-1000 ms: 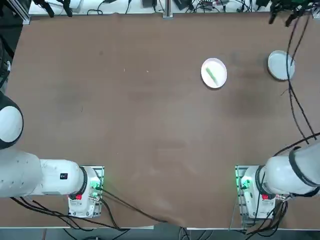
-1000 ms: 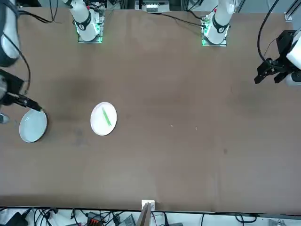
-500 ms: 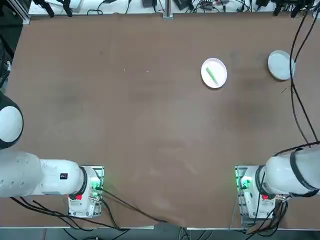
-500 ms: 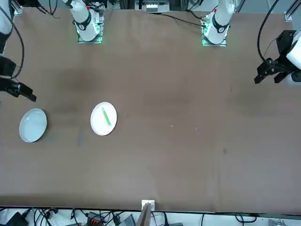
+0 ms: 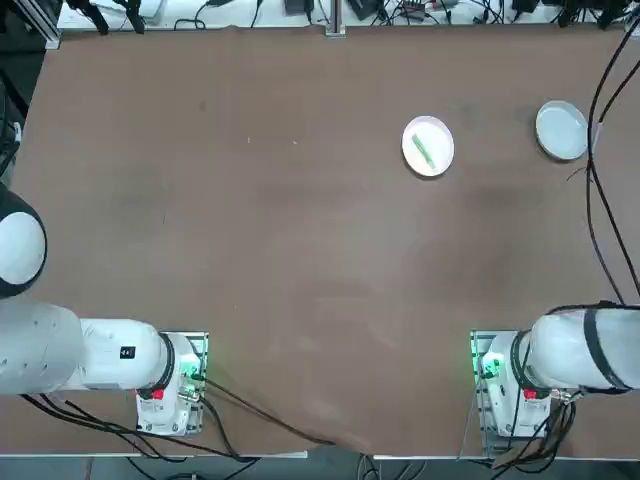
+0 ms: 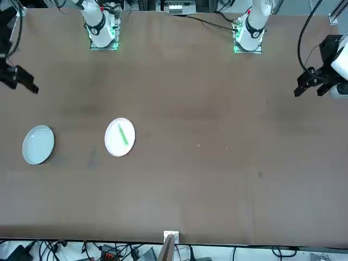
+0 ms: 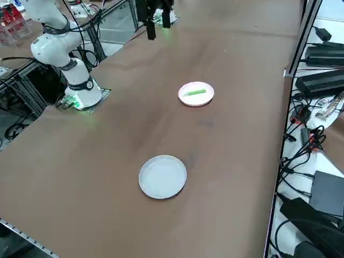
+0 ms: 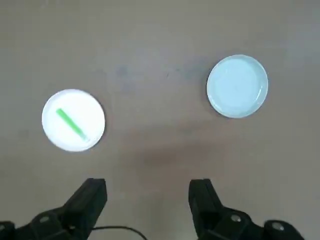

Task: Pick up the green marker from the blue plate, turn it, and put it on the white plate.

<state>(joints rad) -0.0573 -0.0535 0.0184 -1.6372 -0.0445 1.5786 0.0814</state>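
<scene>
The green marker (image 5: 424,151) lies slanted on the white plate (image 5: 438,134), and it shows the same way in the right side view (image 7: 195,92). To that plate's right, near the table's right edge, the blue plate (image 5: 561,130) stands with nothing on it. My right gripper (image 8: 147,189) is open and holds nothing. It hangs high over the table, looking down on both plates, the white plate (image 8: 89,111) and the blue plate (image 8: 237,86). In the front view the gripper (image 6: 24,84) sits at the left edge, well off the blue plate (image 6: 38,144).
The brown table (image 5: 300,250) carries only the two plates. Black cables (image 5: 596,190) run down along the right side to my arm's base (image 5: 510,385). More cables and power bricks (image 7: 322,80) lie beyond the far edge.
My right gripper has lifted away from just over the blue plate and drawn back, still open. The plates and the marker have not moved.
</scene>
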